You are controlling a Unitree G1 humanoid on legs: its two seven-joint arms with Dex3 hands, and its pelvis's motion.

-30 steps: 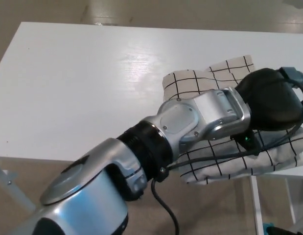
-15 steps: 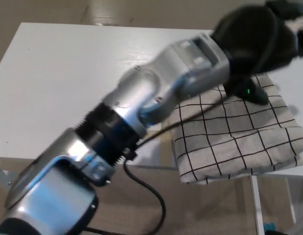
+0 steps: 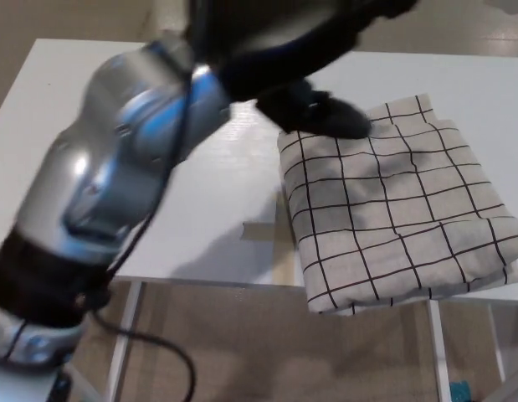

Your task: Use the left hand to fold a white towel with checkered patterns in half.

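Since the picture of half a second ago the left arm [image 3: 116,184] has swung away from the towel [image 3: 392,209]: its silver forearm, which then lay across the towel's left part, now rises over the bare table to the towel's left, and the black hand has drawn back from above the towel's far right corner to above its far left corner.

Nearest, the towel's front fold hangs a little past the near edge of the white table [image 3: 91,100], and below that edge the tan floor [image 3: 267,343] shows. A black cable [image 3: 158,352] trails from the arm's dark joint, left of the towel and lower in the picture.

The towel itself, white with a thin black check, lies flat and folded, with stacked layers showing along its front and right edges. It sits at the table's near right part, free of the robot; a soft shadow falls on its far left area.

To the towel's left the silver forearm stands over the tabletop, blurred by motion.

Farther, the left hand [image 3: 284,50] is a dark smear above the towel's far left corner, with one dark tip [image 3: 325,113] over that corner. I cannot tell how far its fingers are spread, but it does not touch the cloth. The right hand does not show.
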